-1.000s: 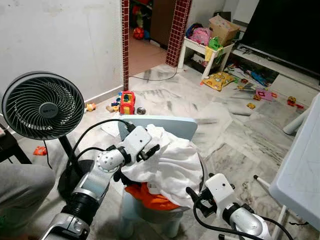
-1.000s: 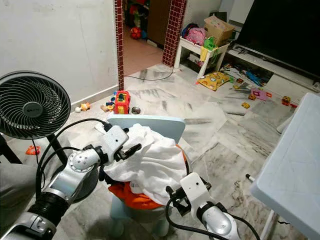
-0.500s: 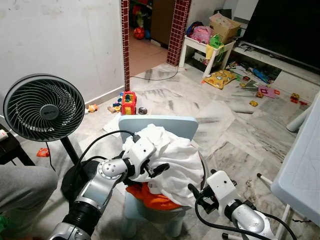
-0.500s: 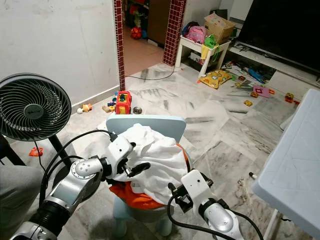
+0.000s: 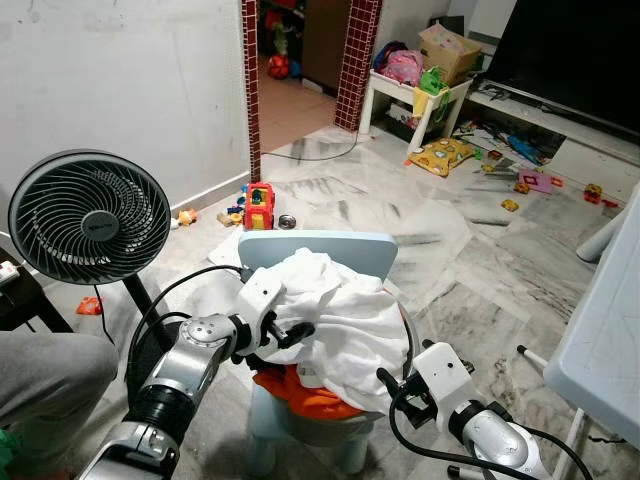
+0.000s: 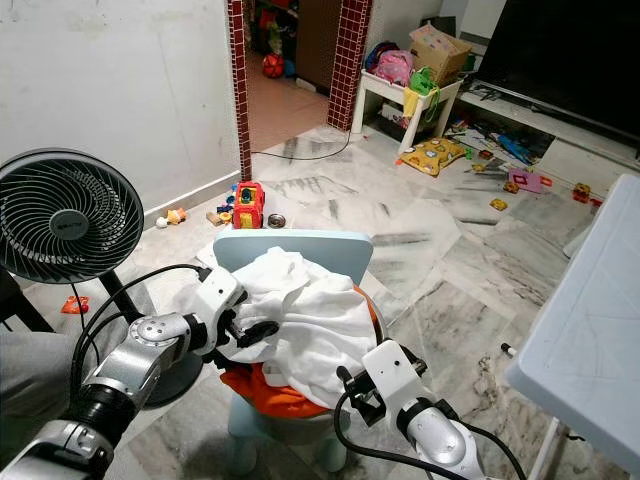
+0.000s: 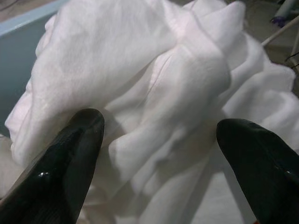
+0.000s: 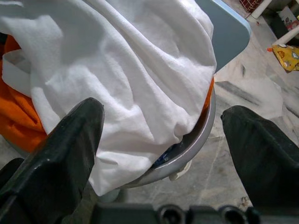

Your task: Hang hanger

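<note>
The left gripper (image 7: 156, 140), jaws apart, presses into the crumpled white cloth (image 5: 345, 315) heaped on the pale blue plastic chair (image 5: 345, 252). The right gripper (image 8: 161, 140) hovers open, near right. No hanger is discernible; probing gently beneath the folds seems wise.

Silver arms, black cables, white wrist housings

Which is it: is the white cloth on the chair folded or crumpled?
Crumpled. The white cloth lies bunched in loose wrinkles over the light blue chair.
</note>
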